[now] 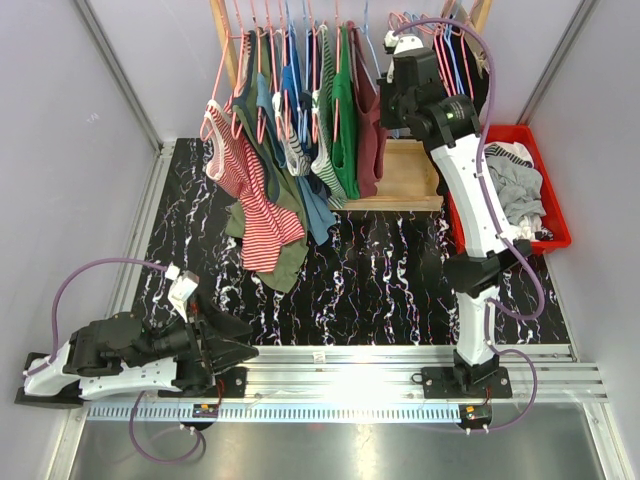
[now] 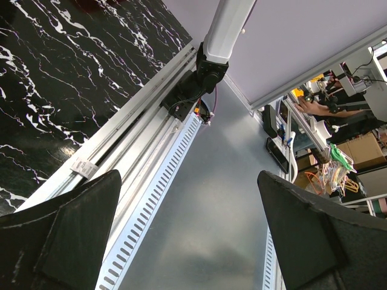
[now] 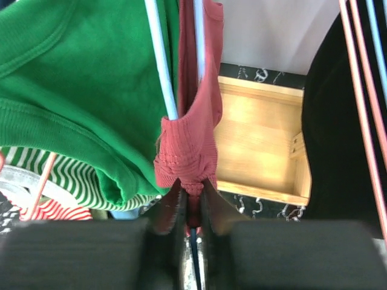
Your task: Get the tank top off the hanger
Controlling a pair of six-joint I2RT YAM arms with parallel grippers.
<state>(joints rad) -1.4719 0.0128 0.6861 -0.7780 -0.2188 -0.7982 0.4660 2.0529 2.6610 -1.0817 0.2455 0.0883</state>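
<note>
right gripper (image 3: 192,188): fingers clamped on the bunched strap of maroon top (image 3: 187,151), beside hanger (image 3: 158,60) | left gripper (image 2: 188,179): jaws wide apart, empty, above rail (image 2: 139,151)

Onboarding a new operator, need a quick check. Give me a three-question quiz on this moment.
1. True or false: the left gripper is open and holds nothing.
2. What does the right gripper pinch? A a towel, B the maroon tank top, C a sock.
3. What colour is the bin holding the loose clothes?
Key: 1 true; 2 B; 3 red.
</note>
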